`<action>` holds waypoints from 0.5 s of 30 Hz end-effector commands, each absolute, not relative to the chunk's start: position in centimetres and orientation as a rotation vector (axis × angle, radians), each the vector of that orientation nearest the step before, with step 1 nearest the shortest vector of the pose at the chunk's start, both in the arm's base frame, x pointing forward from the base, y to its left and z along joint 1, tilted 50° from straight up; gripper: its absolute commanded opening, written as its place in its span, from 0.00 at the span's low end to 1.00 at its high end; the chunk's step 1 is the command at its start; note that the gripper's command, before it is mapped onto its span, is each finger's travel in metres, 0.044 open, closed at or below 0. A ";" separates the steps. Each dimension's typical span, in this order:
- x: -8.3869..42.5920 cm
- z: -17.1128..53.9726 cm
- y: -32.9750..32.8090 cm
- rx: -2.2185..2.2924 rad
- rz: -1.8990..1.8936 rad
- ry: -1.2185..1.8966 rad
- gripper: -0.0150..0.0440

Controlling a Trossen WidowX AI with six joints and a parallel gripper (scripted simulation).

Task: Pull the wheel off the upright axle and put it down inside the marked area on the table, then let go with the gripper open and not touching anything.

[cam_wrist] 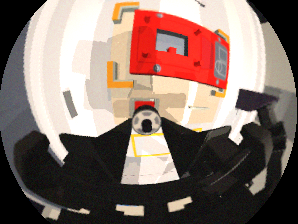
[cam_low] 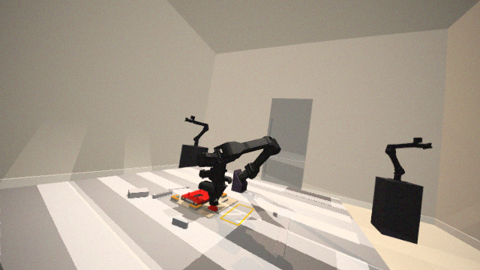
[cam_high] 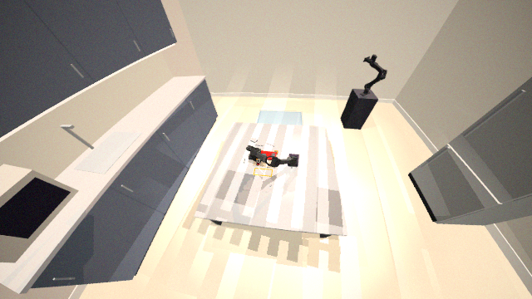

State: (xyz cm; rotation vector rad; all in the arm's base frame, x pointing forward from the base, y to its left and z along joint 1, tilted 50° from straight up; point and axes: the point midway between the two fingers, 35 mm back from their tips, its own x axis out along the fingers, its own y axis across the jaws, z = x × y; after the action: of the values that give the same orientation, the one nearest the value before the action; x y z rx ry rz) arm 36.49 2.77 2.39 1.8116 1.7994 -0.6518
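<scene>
The gripper (cam_wrist: 147,137) is lowered over the near corner of the tan board (cam_low: 202,208), and its two dark fingers are closed on the wheel (cam_wrist: 147,121). In the wrist view the wheel sits between the fingers, a small pale disc with a dark centre, at the board's edge. In the exterior view a small red part shows just below the gripper (cam_low: 214,199); whether the wheel is on the axle I cannot tell. The red car body (cam_wrist: 176,48) lies beyond the fingers, on the same board. The marked area (cam_low: 236,214), a yellow outline on the table (cam_low: 112,225), is just beside the gripper, on the side toward the arm's base (cam_low: 238,181)
</scene>
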 end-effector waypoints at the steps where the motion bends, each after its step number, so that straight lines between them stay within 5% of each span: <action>1: 36.5 2.5 2.6 1.808 -0.647 1.797 0.25; 15: 36.6 2.8 2.3 1.810 -0.648 1.796 0.25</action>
State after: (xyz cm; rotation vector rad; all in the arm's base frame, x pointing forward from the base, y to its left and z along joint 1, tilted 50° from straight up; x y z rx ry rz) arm 36.51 2.61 2.61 1.8088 1.8010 -0.6478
